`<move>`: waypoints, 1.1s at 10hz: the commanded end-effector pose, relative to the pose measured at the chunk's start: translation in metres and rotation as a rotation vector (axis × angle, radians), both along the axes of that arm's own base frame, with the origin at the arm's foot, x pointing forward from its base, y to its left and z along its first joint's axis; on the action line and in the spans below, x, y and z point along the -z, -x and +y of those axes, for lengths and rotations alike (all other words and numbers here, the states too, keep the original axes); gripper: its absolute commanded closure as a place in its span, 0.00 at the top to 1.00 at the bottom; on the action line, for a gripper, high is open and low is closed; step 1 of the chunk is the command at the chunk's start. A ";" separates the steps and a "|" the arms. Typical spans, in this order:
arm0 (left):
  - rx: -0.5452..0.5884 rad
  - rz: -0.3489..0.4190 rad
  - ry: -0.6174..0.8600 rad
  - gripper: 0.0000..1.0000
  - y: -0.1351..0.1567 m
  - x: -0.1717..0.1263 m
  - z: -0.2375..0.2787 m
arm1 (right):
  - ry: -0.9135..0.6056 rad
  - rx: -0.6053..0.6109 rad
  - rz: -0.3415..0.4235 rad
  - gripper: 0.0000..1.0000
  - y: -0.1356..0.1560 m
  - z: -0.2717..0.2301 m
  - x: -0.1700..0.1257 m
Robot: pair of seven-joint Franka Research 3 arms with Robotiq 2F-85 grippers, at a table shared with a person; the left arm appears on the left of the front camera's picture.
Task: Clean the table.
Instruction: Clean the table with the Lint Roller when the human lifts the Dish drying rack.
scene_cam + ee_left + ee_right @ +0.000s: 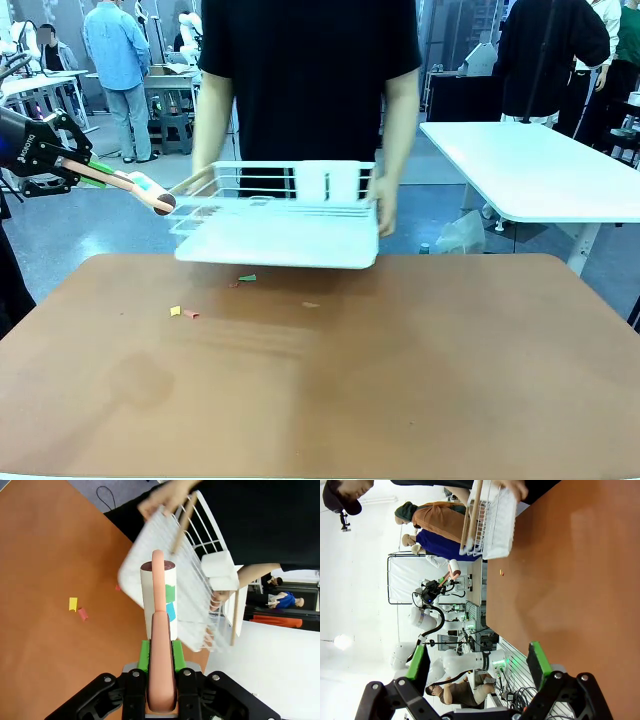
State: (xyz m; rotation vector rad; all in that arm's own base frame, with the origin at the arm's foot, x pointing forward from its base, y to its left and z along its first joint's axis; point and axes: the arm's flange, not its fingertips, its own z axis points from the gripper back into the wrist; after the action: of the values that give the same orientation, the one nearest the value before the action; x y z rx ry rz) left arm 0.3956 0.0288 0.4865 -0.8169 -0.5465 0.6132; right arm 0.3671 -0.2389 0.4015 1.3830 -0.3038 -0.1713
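The table point(400, 380) spreads from the near edge, its brown top bare up close. The right gripper point(477, 662) hangs off to the side, jaws apart and empty. Farther across lie a few paper scraps point(180, 312). Past the far left corner, the left gripper point(85, 172) is clamped on a lint roller point(150, 192), raised beside the wire basket point(275, 240) that a person's hand point(385, 210) holds above the far edge. The cleaning looks unfinished, and the next move probably means lowering the roller flat onto the scraps.

Left tool point(161, 647) clamped, right tool point(477, 652) agape

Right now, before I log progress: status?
Left gripper shut on lint roller. Right gripper open. Table: paper scraps near far edge. Person holds wire basket over that edge.
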 end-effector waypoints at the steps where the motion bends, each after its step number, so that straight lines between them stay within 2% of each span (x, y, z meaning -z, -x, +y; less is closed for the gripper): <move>1: -0.002 -0.002 -0.005 0.00 0.000 0.000 0.000 | -0.005 -0.002 -0.001 1.00 0.000 0.001 -0.003; 8: -0.002 -0.002 -0.005 0.00 0.000 0.000 0.000 | -0.005 -0.002 -0.001 1.00 0.000 0.001 -0.003; 9: 0.000 0.000 0.000 0.21 0.000 0.000 0.000 | -0.005 -0.002 -0.001 1.00 0.000 0.001 -0.003; 10: 0.054 -0.017 -0.074 0.21 -0.005 -0.017 0.001 | -0.005 -0.002 -0.001 1.00 0.000 0.001 -0.003; 11: 0.100 0.010 -0.147 0.21 -0.018 -0.040 0.006 | -0.005 -0.002 -0.001 1.00 0.000 0.001 -0.003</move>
State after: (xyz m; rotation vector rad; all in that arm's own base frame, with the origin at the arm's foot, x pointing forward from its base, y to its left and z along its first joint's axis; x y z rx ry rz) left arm 0.4015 0.0280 0.5006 -0.7490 -0.5528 0.5417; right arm 0.3671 -0.2389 0.4015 1.3830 -0.3038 -0.1713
